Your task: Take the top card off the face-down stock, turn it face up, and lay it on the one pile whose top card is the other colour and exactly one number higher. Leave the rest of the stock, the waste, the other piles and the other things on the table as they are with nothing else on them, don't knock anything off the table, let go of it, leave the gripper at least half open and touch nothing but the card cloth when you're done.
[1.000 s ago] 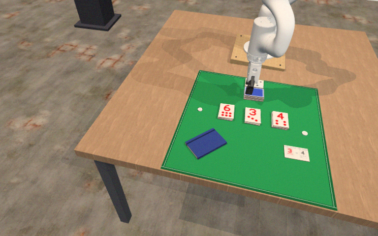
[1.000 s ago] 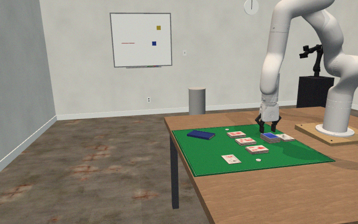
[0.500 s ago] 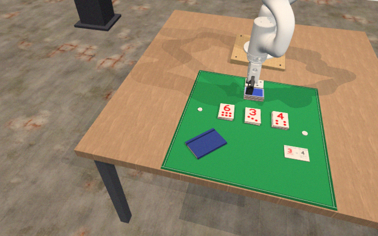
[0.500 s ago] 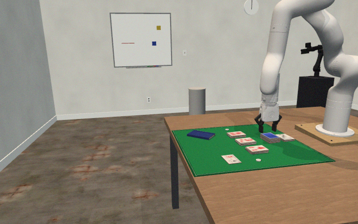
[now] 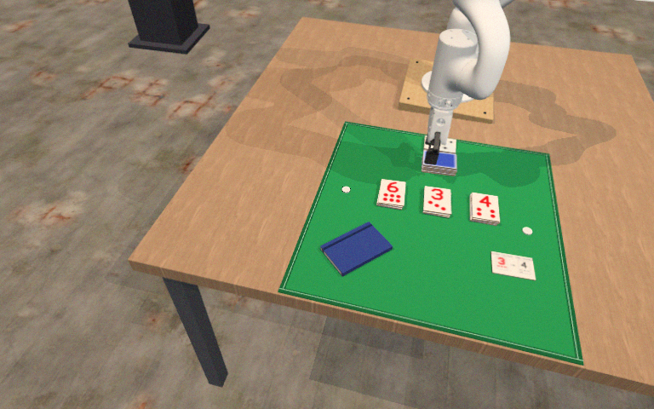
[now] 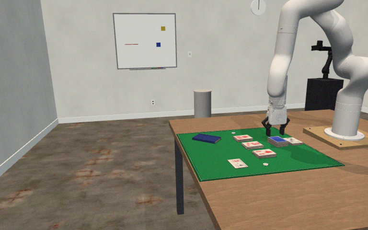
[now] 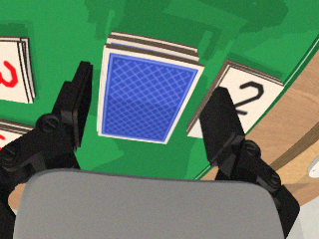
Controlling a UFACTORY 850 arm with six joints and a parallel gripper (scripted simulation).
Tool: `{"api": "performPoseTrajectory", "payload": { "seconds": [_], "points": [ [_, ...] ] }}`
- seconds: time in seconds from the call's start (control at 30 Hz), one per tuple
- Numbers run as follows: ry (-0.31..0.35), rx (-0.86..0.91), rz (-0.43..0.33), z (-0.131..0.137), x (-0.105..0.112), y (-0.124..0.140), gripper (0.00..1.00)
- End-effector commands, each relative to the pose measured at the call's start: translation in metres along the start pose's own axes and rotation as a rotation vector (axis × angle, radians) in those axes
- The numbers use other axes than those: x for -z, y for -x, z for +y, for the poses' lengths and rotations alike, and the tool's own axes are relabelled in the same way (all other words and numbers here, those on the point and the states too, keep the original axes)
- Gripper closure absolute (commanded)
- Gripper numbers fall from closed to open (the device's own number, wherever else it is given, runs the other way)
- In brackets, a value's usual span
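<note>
The face-down stock (image 5: 438, 163) is a blue-backed stack at the back of the green card cloth (image 5: 433, 241). My gripper (image 5: 433, 152) is open and empty, just above the stock, with a finger on either side of it. In the wrist view the stock (image 7: 148, 96) lies between the two fingers of the gripper (image 7: 150, 103). The waste (image 7: 246, 100) beside it shows a black 2. Three face-up piles lie in a row: a red 6 (image 5: 391, 193), a red 3 (image 5: 437, 201) and a red 4 (image 5: 484, 208).
A blue notebook (image 5: 357, 247) lies at the front left of the cloth. A small reference card (image 5: 513, 265) lies at the front right. Two white chips (image 5: 346, 189) (image 5: 527, 230) lie on the cloth. The arm's base plate (image 5: 445, 96) is behind the cloth.
</note>
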State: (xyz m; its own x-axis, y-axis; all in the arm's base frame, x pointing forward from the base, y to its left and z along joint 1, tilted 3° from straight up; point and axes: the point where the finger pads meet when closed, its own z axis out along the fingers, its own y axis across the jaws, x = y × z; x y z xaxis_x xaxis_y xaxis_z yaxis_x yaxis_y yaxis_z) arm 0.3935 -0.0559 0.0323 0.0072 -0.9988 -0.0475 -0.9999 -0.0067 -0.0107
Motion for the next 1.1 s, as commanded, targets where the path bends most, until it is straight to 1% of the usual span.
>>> {"api": "performPoseTrajectory", "payload": {
  "seconds": [0.0,1.07],
  "points": [
    [-0.002,0.0,0.0,-0.001,0.0,0.0,0.14],
    [-0.002,0.0,0.0,-0.002,-0.01,0.0,0.14]
  ]
}}
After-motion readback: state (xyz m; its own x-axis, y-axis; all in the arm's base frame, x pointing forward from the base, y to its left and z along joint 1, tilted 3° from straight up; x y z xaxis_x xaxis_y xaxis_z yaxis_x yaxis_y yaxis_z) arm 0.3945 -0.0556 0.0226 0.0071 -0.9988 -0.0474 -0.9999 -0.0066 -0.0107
